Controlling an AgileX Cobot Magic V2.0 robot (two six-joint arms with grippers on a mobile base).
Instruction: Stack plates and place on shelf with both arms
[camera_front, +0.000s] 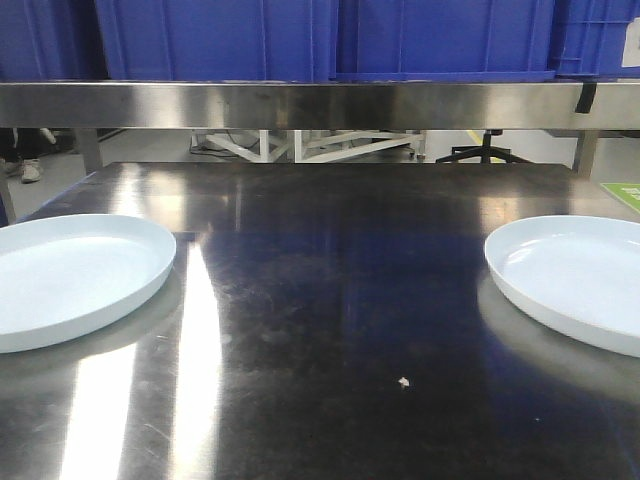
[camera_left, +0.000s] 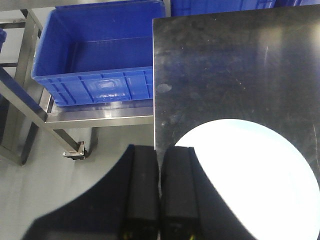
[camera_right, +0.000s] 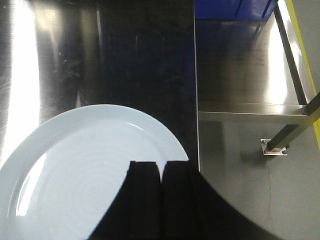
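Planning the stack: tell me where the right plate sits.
Front view: the right plate lies flat at the steel table's right edge, far from the left plate; the right wrist view shows it beneath the right pincer.

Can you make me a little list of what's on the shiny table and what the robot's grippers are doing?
table: dark shiny steel
left plate: pale blue-white, empty, flat on the table's left side
right plate: same kind, empty, flat on the right side
stacked: not yet, the plates lie far apart
left gripper: shut, holding nothing, by the left plate's rim
right gripper: shut, holding nothing, by the right plate's rim
shelf: steel, behind the table
blue bins: on the shelf
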